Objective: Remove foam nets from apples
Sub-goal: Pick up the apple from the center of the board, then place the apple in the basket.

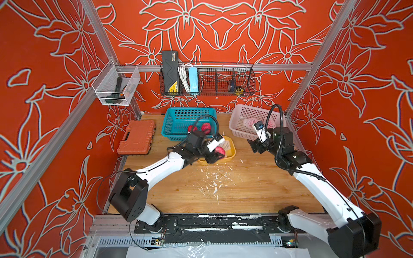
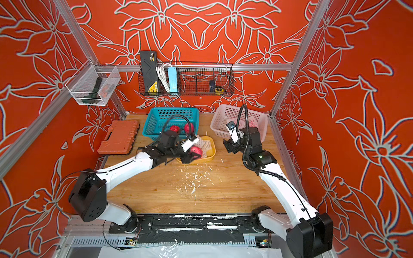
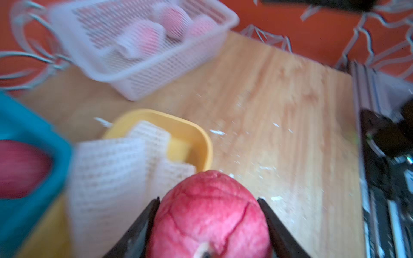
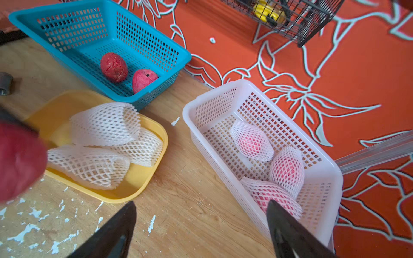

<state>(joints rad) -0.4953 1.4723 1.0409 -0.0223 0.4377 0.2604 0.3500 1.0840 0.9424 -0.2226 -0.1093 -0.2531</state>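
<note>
The bare red-pink apple sits between the black fingers of the left gripper, jaws closed across its widest part, stem end toward the wrist, hanging over the shallow yellow plastic tray. It looks firm and fairly weighty, round with creased skin, so I reckon it rolls or slips if squeezed off-centre, and a hold across the middle suits it. Three empty white foam mesh nets lie in that tray, and they look feather-light, soft, springy and easy to snag. Two more bare apples rest in the blue perforated plastic basket just behind the tray. Three netted apples lie packed together in the white perforated plastic basket. The best hold there, I'd say, is the loose net end past the fruit, since the mesh stretches. The right gripper hangs wide and empty over the wooden table, just beside that basket's near wall. The basket walls are tall, so mind the rims going in. The middle of the table is open, with only scattered white foam crumbs, and the orange plastic toolbox sits well off to the left
</note>
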